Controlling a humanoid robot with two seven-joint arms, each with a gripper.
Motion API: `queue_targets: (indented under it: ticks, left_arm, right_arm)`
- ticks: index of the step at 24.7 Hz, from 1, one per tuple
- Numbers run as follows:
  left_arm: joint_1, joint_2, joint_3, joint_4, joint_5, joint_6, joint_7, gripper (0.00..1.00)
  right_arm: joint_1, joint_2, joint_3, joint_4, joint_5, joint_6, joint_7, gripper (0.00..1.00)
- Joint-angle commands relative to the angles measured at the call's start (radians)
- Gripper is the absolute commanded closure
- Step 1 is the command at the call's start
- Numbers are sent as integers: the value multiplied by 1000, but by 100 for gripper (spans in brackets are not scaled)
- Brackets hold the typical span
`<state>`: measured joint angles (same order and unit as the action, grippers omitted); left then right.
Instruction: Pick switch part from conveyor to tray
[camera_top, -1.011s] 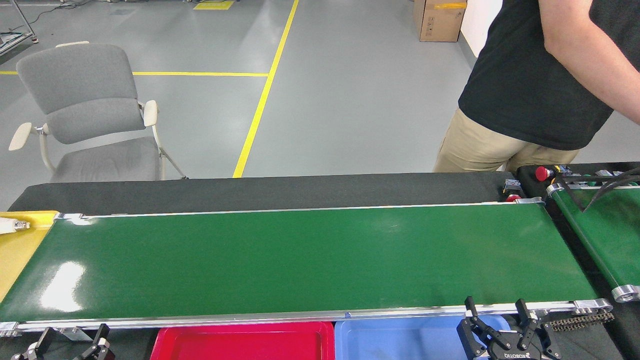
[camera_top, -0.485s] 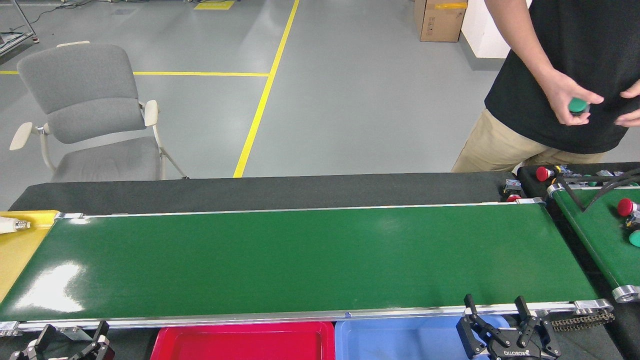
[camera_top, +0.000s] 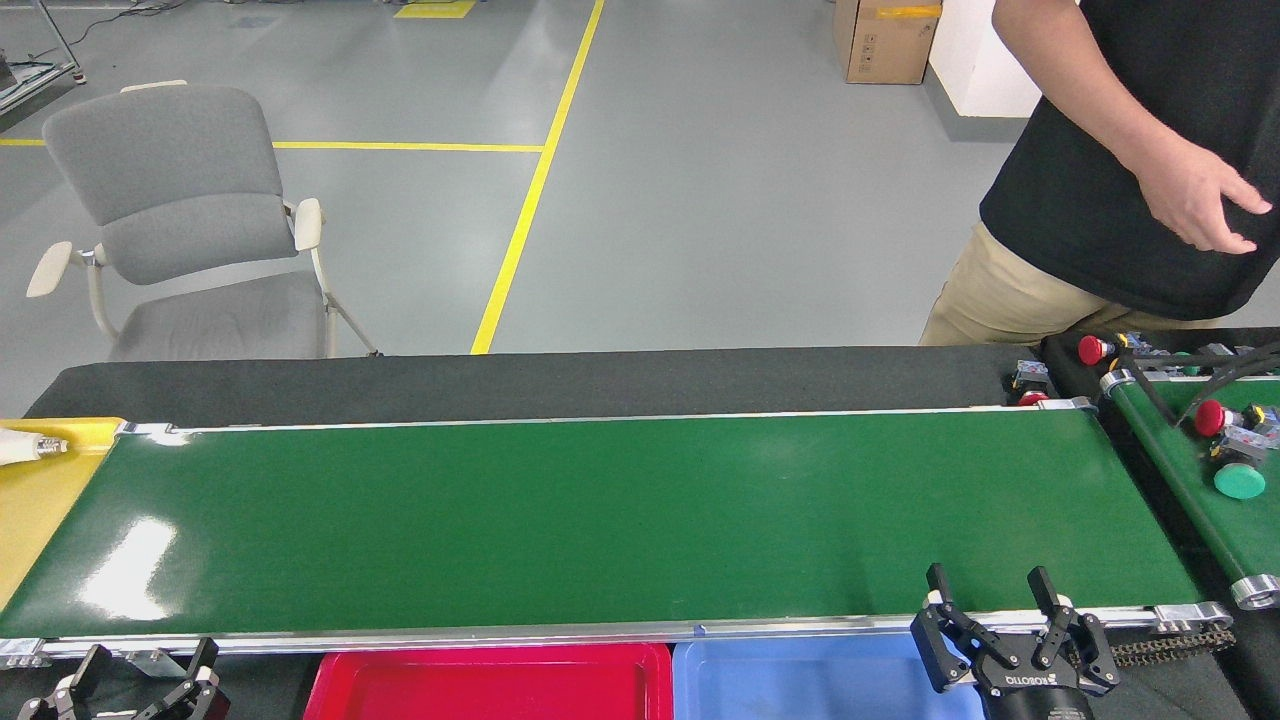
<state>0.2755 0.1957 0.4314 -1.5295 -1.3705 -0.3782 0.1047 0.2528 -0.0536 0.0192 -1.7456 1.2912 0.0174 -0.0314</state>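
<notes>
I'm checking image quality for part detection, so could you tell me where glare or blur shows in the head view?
Head view: white glare patch on the conveyor near its left end, smaller glint at its far left corner; the person's hand is slightly motion-blurred; the rest is sharp, evenly lit, with no hard shadows.

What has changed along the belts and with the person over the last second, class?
Red and green switch parts have appeared on the narrow belt at right. The person's hand, holding a green part half a second ago, is now empty. The conveyor stays bare; both grippers, left and right, stay open.
</notes>
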Motion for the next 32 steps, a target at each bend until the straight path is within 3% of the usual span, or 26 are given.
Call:
queue_targets:
  ticks: [1, 19, 28, 32]
  left_arm:
    - [1, 10, 7, -8, 4, -1, 7, 0]
    - [-2, 14, 10, -8, -2, 1, 4, 0]
    - [-6, 24, 7, -5, -2, -1, 4, 0]
    - [-6, 25, 10, -5, 1, -2, 6, 0]
  right_arm:
    - [11, -9, 10, -15, 0, -4, 1, 0]
    - [-60, 0, -16, 28, -4, 15, 11, 0]
    - [-237, -5, -50, 196, -4, 85, 64, 0]
    - [-274, -5, -50, 239, -4, 87, 73, 0]
